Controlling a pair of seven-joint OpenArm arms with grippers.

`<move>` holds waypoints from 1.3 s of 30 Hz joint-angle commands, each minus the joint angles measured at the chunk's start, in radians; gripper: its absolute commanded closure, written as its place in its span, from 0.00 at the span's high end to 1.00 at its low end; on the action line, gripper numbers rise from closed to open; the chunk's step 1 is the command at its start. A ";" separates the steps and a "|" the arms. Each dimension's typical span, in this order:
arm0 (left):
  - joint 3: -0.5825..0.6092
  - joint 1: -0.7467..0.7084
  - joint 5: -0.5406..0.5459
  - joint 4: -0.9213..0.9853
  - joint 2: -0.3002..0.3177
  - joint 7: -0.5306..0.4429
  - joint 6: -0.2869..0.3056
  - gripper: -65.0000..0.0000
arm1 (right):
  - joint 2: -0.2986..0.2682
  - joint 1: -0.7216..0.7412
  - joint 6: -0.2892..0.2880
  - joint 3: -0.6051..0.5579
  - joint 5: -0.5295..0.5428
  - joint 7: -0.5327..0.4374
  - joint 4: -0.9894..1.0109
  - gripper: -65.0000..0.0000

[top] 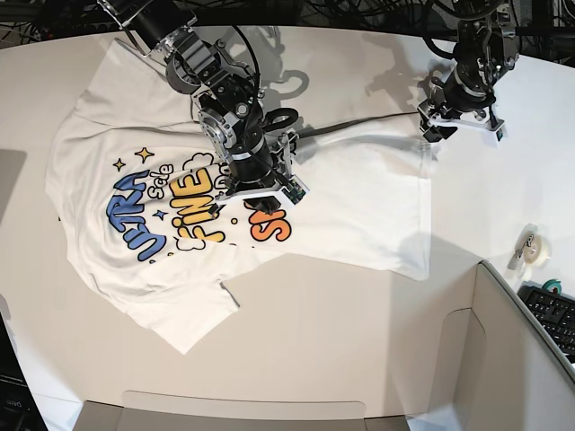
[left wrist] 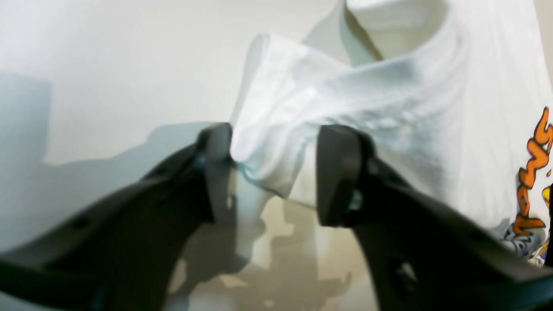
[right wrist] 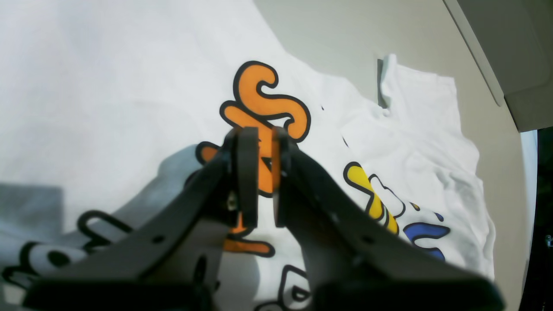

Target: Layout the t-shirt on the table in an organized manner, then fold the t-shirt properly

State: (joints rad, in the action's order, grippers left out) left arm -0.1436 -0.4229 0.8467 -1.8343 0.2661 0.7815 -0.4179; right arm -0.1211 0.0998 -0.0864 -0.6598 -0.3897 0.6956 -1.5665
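Smooth white table point(top: 359, 314), soft wrinkled t-shirt point(top: 359, 206), left claw point(left wrist: 272, 172) parted around bunched hem, right claw point(right wrist: 261, 172) closed.

We noted dark cables point(top: 359, 11) along the far side, a grey panel point(top: 526, 359) at the near right, a keyboard point(top: 552, 314) behind it, and bright overhead light casting sharp shadows.

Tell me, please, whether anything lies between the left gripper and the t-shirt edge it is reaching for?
Nothing visible does. The left gripper already has a bunched fold of the t-shirt between its parted fingers, with bare table on one side of it and the rest of the t-shirt on the other.
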 commanded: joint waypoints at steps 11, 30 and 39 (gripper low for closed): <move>-0.001 -0.004 0.000 0.018 0.005 0.031 -0.016 0.33 | 0.005 0.015 0.014 0.004 -0.010 -0.021 -0.018 0.08; -0.003 0.026 0.001 0.104 0.003 0.031 -0.016 0.00 | 0.005 0.015 0.014 0.004 -0.010 -0.021 -0.018 0.08; -0.006 0.023 0.001 -0.083 0.006 0.036 -0.016 0.00 | 0.036 0.024 0.014 0.004 -0.012 -0.021 -0.021 0.08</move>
State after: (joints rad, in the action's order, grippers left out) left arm -0.1448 -0.4095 0.8444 -1.8942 0.2607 0.8352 -0.4385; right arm -0.0879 0.1047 -0.0860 -0.6598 -0.3897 0.6960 -1.5677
